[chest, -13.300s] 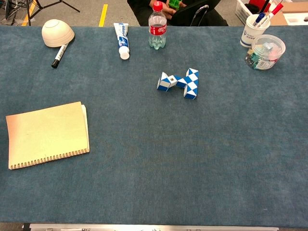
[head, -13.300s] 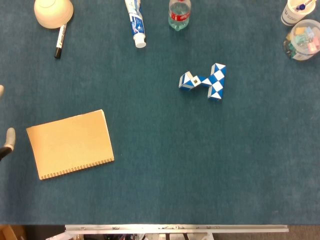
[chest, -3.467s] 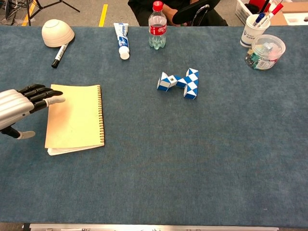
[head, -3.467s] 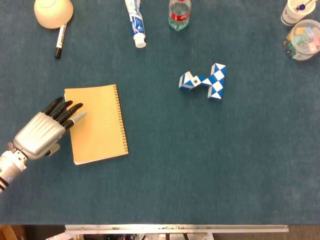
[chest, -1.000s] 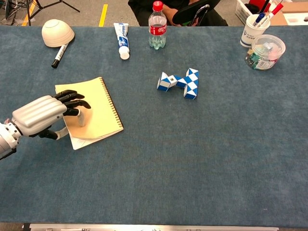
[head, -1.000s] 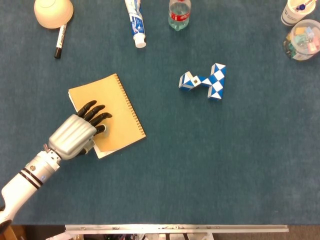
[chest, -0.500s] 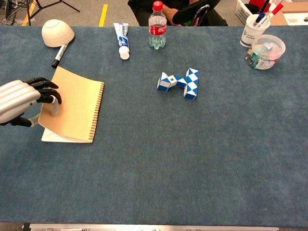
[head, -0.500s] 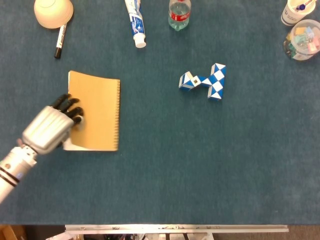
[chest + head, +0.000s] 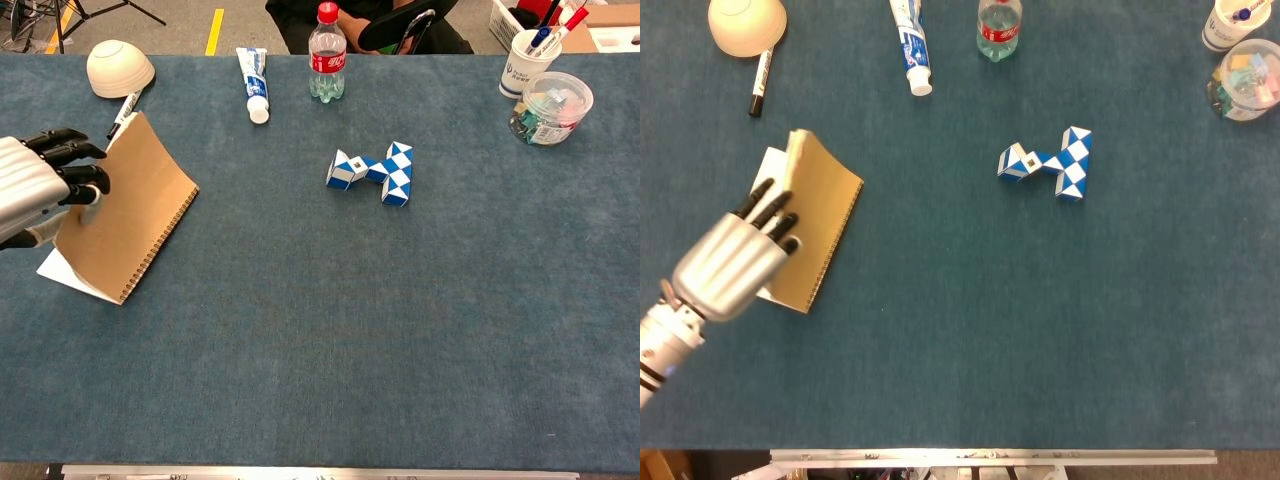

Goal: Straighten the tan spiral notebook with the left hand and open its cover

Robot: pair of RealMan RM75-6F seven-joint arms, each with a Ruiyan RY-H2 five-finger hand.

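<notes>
Head view shows the left hand [image 9: 728,262] at the table's left side, its dark fingers [image 9: 773,215] curled over the free edge of the tan cover [image 9: 820,218] of the tan spiral notebook [image 9: 810,225]; the cover is gripped and raised off the white pages [image 9: 767,172]; chest view shows the same hand [image 9: 35,190] holding the cover [image 9: 125,210] tilted steeply upward, hinged on the wire spiral binding [image 9: 160,245], with a white page corner [image 9: 60,270] visible beneath; the notebook lies skewed on the blue-grey felt table [image 9: 970,330], binding edge toward the centre; the right hand does not appear in either view; an upturned cream bowl [image 9: 747,25] and a black marker [image 9: 760,82] lie behind the notebook; a blue-and-white folding snake puzzle [image 9: 1050,165] lies well apart at centre.
</notes>
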